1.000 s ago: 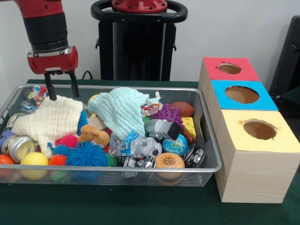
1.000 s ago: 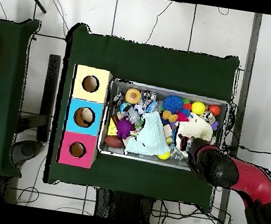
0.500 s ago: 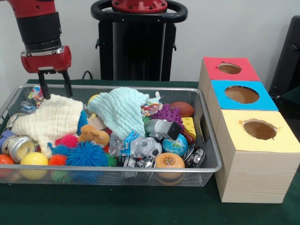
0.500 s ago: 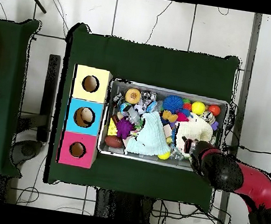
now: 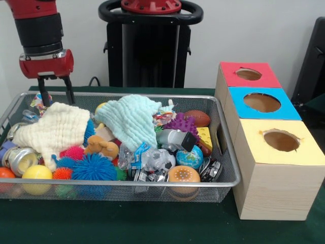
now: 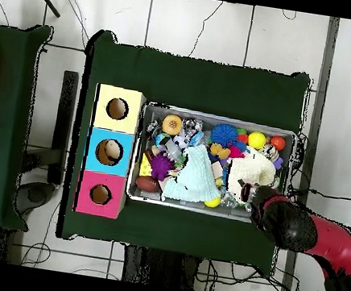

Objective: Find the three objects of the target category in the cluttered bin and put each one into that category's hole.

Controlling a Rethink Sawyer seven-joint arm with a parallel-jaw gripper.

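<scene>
- Confetti-patterned pieces are what I am after; one crinkled piece [image 5: 39, 101] lies at the bin's far corner, just behind the cream cloth [image 5: 53, 129], and another scrap of the same kind [image 5: 163, 117] peeks out between the mint cloth [image 5: 133, 119] and the purple spiky toy [image 5: 180, 123].
- I cannot make out a third piece among the clutter.
- My claw [image 5: 53, 96] hangs over that far corner of the bin [image 5: 152, 186], its two dark fingers spread apart and holding nothing.
- From the front, its tips sit just above the cream cloth's far edge, with the confetti piece showing beside one finger; I cannot tell whether it touches.
- From overhead, my claw [image 6: 250, 193] is at the bin's edge nearest my base, beside the cream cloth [image 6: 252, 169].
- Spiky rubber balls, a yellow ball [image 5: 36, 174], cans and a small globe [image 5: 189, 157] fill the front of the bin.
- Three wooden boxes stand in a row on the green bench [image 5: 152, 223] beside the bin: red top, blue top, yellow top.
- The yellow-topped box's hole [image 5: 281, 140] is open and well apart from my claw, at the opposite end of the bin.
</scene>
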